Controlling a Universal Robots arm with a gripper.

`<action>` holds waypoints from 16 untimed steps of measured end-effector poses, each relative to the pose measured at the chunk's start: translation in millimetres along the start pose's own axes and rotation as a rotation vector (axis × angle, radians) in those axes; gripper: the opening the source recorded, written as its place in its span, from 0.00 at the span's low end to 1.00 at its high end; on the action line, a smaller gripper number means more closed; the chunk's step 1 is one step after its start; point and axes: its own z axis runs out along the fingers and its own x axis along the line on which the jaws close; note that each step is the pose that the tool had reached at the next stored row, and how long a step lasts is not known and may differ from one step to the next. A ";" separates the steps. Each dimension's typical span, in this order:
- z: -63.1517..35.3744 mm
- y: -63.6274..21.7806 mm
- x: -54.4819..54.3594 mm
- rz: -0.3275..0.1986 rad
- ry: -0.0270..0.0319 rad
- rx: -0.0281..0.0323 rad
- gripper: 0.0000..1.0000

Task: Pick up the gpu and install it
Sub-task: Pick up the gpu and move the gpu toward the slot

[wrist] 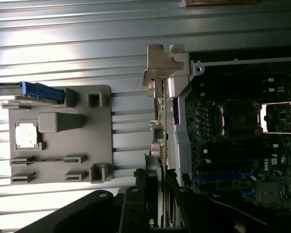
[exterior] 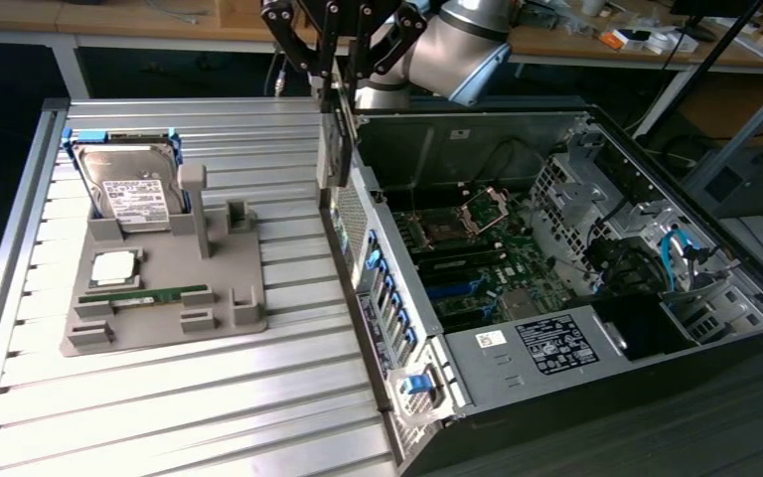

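GPU (exterior: pixel 334 149), a thin flat dark-brown circuit card w/ silver metal end bracket, is pinched in the black two-finger pincer (exterior: pixel 335 87) on the silver-grey arm (exterior: pixel 468 50). Jaws are pressed onto the card's top edge. Card hangs upright, edge-on to the exterior view. Wrist view agrees: pincer (wrist: pixel 160 187) clamps the board, GPU (wrist: pixel 159 126) runs straight out from the fingers, and the bracket (wrist: pixel 167 65) sits at the end away from them.

Position: card is in the air right at the near side wall of the open black-and-silver PC tower case (exterior: pixel 515 363), which lies on its side w/ the panel off. Can't tell if the bracket touches that wall or just hovers beside it. Green motherboard (exterior: pixel 488 263) inside is exposed. Card is not in it; it's up at the wall edge, apart from the slots.

Further out, on the exterior view's left, a grey moulded parts holder (exterior: pixel 156 318) sits on the slatted aluminium table (exterior: pixel 183 407). It carries a boxy silver hard drive w/ white label (exterior: pixel 136 189), a square silver CPU chip (exterior: pixel 114 266) and a slim green memory stick (exterior: pixel 143 295). Its upright posts on the case side hold no card.

Status, my read: pick = done, GPU is off the holder and at the case. Install = not done, no seating or contact w/ the motherboard visible. Approx halfway.
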 end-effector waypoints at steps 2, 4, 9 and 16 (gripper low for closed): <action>0.0 0.1 -0.9 0.000 0.0000 0.0000 0.27; 0.1 0.1 -1.9 0.000 0.0000 0.0001 0.27; 0.2 0.4 -5.2 0.000 0.0000 0.0001 0.27; 0.3 0.7 -8.8 0.000 0.0000 0.0001 0.27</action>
